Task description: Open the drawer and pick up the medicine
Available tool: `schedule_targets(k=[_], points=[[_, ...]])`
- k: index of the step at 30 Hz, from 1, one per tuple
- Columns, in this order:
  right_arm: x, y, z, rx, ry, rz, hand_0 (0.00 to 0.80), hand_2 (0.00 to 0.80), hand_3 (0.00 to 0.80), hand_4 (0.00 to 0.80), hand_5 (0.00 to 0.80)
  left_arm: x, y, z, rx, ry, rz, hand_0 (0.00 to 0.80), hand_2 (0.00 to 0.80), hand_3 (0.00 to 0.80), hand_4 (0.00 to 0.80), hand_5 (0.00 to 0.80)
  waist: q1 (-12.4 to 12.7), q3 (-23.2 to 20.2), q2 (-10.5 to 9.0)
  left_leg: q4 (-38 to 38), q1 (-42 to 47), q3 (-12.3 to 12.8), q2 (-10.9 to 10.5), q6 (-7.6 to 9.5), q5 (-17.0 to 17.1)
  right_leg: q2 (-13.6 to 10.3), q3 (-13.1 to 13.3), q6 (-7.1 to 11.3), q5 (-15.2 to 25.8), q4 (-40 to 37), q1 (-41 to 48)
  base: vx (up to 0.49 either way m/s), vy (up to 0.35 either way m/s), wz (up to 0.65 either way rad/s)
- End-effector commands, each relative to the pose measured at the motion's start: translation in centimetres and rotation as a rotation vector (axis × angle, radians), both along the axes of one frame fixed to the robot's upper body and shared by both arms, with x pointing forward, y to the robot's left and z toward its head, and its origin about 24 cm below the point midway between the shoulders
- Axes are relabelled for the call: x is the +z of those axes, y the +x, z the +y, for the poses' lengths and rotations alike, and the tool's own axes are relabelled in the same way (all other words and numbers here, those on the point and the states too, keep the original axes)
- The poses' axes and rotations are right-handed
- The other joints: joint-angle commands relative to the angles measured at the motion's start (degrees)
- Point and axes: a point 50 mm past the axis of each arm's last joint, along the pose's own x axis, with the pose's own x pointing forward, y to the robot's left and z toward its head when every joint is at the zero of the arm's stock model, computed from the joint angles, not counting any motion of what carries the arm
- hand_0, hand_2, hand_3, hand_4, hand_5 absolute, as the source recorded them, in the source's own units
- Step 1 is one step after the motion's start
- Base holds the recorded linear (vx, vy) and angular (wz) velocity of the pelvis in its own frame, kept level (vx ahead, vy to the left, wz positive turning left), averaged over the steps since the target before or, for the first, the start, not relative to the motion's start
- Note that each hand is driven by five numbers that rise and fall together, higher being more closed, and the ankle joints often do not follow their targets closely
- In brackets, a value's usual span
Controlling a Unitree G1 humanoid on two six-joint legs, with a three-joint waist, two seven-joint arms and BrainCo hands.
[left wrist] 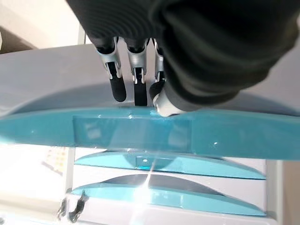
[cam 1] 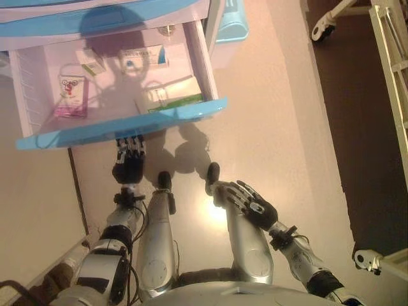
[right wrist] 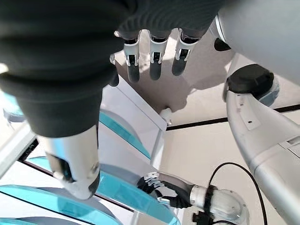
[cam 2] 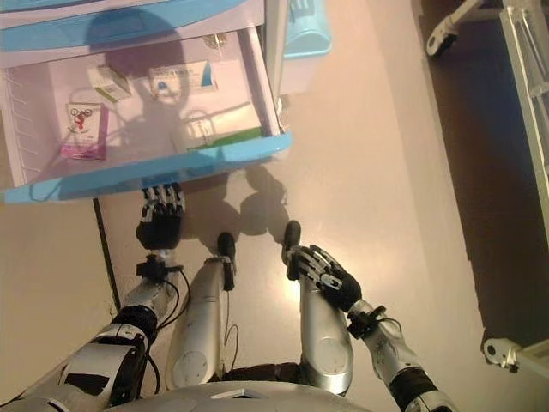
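A lower drawer [cam 1: 191, 64] of a white cabinet stands pulled out, its blue front [cam 1: 121, 125] toward me. Inside lie several medicine boxes: a pink one [cam 1: 72, 95] at the left, a small one [cam 1: 92, 62], a white and blue one [cam 1: 143, 57] at the back, and a green and white one [cam 1: 175, 95] at the right. My left hand [cam 1: 129, 162] is just below the blue front, with its straight fingertips [left wrist: 117, 89] touching the front's lower edge and pulling it. My right hand [cam 1: 252, 201] hangs low at the right, fingers relaxed and empty.
Two more blue drawer fronts [left wrist: 168, 166] sit shut above the open one. A light blue bin [cam 1: 229, 25] stands right of the cabinet. A wheeled white frame [cam 1: 392, 64] and a caster [cam 1: 366, 258] stand on the dark floor at the right.
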Motion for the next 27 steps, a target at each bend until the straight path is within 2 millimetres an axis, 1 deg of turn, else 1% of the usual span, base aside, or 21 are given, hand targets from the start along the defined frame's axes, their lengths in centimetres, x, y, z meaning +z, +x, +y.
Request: schedule_targets(k=[1, 4, 5, 7, 12, 23, 24, 25, 27], points=[[0.2, -1.6, 0.7, 0.000, 0.062, -0.024, 0.000, 0.000, 0.000, 0.000, 0.000, -0.5, -1.6, 0.1, -0.045, 0.045, -0.020, 0.800, 0.800, 0.800, 0.800, 0.800, 1.46, -2.47, -0.74, -6.56, 1.64, 2.27, -1.94, 3.13, -0.05, 0.93, -1.78, 2.62, -11.10, 11.19, 2.14, -0.008, -0.038, 0.13], [0.1, -1.7, 0.6, -0.002, 0.064, -0.021, 0.000, 0.000, 0.000, 0.000, 0.000, -1.6, -2.4, -0.3, -0.070, 0.044, 0.034, 0.800, 0.800, 0.800, 0.800, 0.800, 1.77, -2.47, -0.72, -6.56, 1.77, 2.07, -1.91, 3.11, 0.01, 0.71, -2.12, 2.60, -11.21, 11.32, 2.43, -0.003, -0.023, 0.09], [0.1, -1.7, 0.6, -0.002, 0.063, -0.021, 0.000, 0.000, 0.000, 0.000, 0.000, -1.6, -2.4, -0.3, -0.073, 0.045, 0.039, 0.800, 0.800, 0.800, 0.800, 0.800, 1.79, -2.47, -0.71, -6.57, 1.79, 2.05, -1.92, 3.11, 0.02, 0.69, -2.17, 2.61, -11.22, 11.35, 2.46, 0.001, -0.026, 0.05], [0.0, -1.8, 0.6, -0.005, 0.063, -0.021, 0.000, 0.000, 0.000, 0.000, 0.000, -2.5, -3.2, -0.5, -0.096, 0.043, 0.087, 0.800, 0.800, 0.800, 0.800, 0.800, 2.13, -2.47, -0.66, -6.54, 1.79, 1.81, -1.89, 3.03, 0.02, 0.53, -2.40, 2.65, -11.33, 11.63, 2.45, 0.002, -0.036, 0.04], [0.0, -1.9, 0.5, -0.015, 0.068, -0.018, 0.000, 0.000, 0.000, 0.000, 0.000, -3.9, -4.8, -0.6, -0.118, 0.041, 0.167, 0.800, 0.800, 0.800, 0.800, 0.800, 2.89, -2.47, -0.72, -6.35, 1.76, 1.44, -1.90, 3.13, -0.03, 0.22, -3.08, 2.65, -11.37, 11.98, 2.59, 0.004, -0.025, 0.10], [-0.5, -2.6, 0.3, -0.039, 0.084, -0.007, 0.000, 0.000, 0.000, 0.000, 0.000, -5.8, -7.0, 0.6, -0.087, 0.018, 0.324, 0.800, 0.800, 0.800, 0.800, 0.800, 4.01, -2.47, -1.16, -5.91, 1.57, 0.54, -1.75, 3.14, -0.28, 0.00, -4.06, 2.86, -11.66, 13.16, 2.31, 0.006, -0.028, 0.07], [-0.6, -2.7, 0.2, -0.042, 0.085, -0.005, 0.000, 0.000, 0.000, 0.000, 0.000, -6.1, -7.3, 0.6, -0.095, 0.016, 0.355, 0.631, 0.631, 0.631, 0.631, 0.631, 4.09, -2.47, -1.12, -6.01, 1.67, 0.53, -1.73, 3.16, -0.24, -0.08, -4.14, 2.91, -11.60, 13.18, 2.33, 0.002, -0.019, 0.05], [-0.6, -2.8, 0.2, -0.043, 0.085, -0.003, 0.000, 0.000, 0.000, 0.000, 0.000, -6.2, -7.4, 0.6, -0.101, 0.022, 0.370, 0.000, 0.000, 0.000, 0.000, 0.000, 4.09, -2.47, -1.10, -6.05, 1.73, 0.52, -1.74, 3.15, -0.20, -0.12, -4.16, 2.94, -11.57, 13.18, 2.36, 0.000, 0.000, 0.00], [-0.8, -2.9, -0.1, -0.056, 0.074, 0.002, 0.000, 0.000, 0.000, 0.000, 0.000, -6.9, -7.9, 0.7, -0.119, 0.109, 0.445, 0.000, 0.000, 0.000, 0.000, 0.000, 4.09, -2.47, -0.88, -6.51, 2.27, 0.60, -1.83, 3.06, 0.00, -0.27, -4.22, 3.06, -11.40, 12.71, 2.81, 0.000, 0.000, 0.00]])
